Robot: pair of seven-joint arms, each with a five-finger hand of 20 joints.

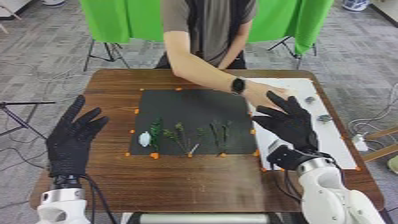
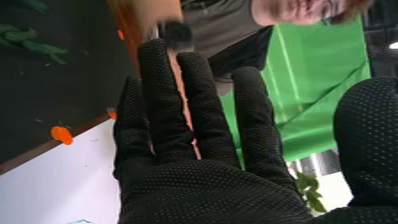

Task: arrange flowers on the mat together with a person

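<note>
Several green sprigs [image 1: 182, 138] and dark stems [image 1: 225, 135] are laid in a row across the lower half of the dark mat [image 1: 191, 105], near the middle of the frame, with a white piece [image 1: 145, 139] at the row's left end. The right hand [image 1: 291, 126], released with its fingers spread, is held over the white sheet [image 1: 336, 145], at the right of the frame and apart from the row. Near its fingers, the person's hand [image 1: 263, 94] is extended; whether anything is held there cannot be told. The left hand [image 1: 68, 145] is likewise released, left of the mat
</note>
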